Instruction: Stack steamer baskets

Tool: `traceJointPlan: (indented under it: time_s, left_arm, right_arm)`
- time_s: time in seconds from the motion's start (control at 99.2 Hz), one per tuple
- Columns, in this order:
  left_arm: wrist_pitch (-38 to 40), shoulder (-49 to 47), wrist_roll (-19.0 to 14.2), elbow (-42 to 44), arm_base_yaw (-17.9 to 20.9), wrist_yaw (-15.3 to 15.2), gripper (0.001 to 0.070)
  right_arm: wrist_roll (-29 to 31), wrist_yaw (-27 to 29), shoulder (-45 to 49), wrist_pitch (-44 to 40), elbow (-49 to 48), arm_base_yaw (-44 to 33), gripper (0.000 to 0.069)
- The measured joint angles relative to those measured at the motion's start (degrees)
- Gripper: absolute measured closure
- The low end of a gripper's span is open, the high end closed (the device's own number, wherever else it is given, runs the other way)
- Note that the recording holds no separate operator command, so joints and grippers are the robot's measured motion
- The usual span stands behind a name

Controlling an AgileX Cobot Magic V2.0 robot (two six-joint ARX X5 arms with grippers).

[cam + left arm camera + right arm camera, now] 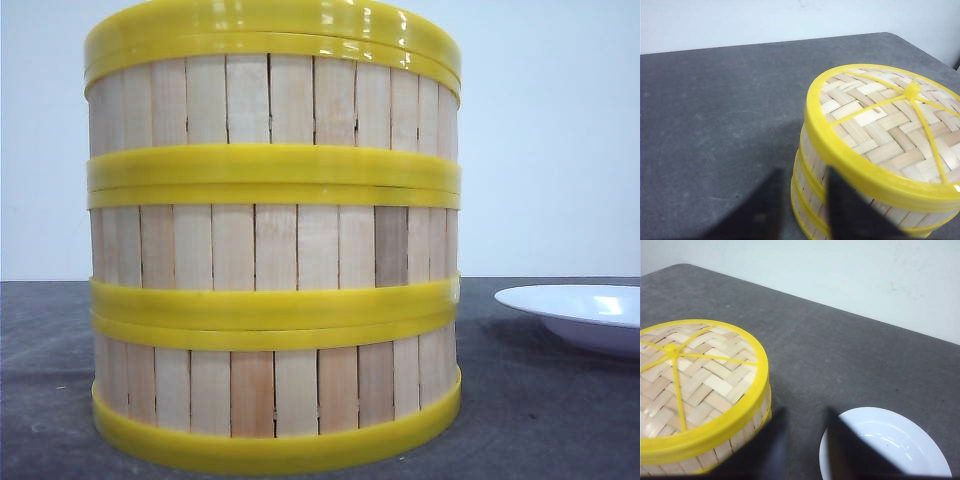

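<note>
- Grey desk, white wall behind.
- Baskets stacked three high mid-desk, lid on, plate beside.
- Both end effectors, left and right, open, holding nothing.
- Left one's close, a bump might topple the stack.

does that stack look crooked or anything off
Nothing stands out. The three baskets sit straight, one on another, rims lined up, with the woven lid flat on top. The plate lies upright and empty beside them on the table. Both grippers hang clear, open.
</note>
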Motion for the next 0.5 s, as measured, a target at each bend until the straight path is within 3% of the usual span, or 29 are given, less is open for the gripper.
traceJointPlan:
  time_s: [0.131,0.504]
  left_arm:
    - [0.0,0.0,0.0,-0.02,0.0,0.02,0.0683]
    - [-0.09,0.0,0.0,0.0,0.0,0.02,0.0685]
  right_arm:
    - [0.07,-0.02,0.0,0.0,0.0,0.0,0.0682]
    - [0.07,0.0,0.0,0.0,0.0,0.0,0.0686]
